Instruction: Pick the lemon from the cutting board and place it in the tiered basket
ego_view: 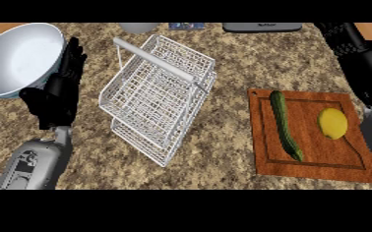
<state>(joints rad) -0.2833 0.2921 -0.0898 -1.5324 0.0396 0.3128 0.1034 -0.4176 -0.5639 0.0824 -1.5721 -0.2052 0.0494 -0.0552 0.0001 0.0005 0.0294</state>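
Kitchen. Speckled granite counter [240, 64], wooden cutting board [309, 164] with lemon [333, 123] and cucumber [286, 125], white wire tiered basket [156, 98], white bowl [25, 54] at left edge, dark appliance base [262, 27] along top.

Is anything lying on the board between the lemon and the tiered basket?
Yes. A cucumber lies lengthwise on the cutting board, left of the lemon, on the side facing the tiered basket. Lifting the lemon over it should probably clear it.

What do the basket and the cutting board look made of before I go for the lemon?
Tiered basket: thin white wire, probably coated metal, judging by the open grid mesh and bar handle. Cutting board: reddish-brown wood, going by its colour and the groove round the edge.
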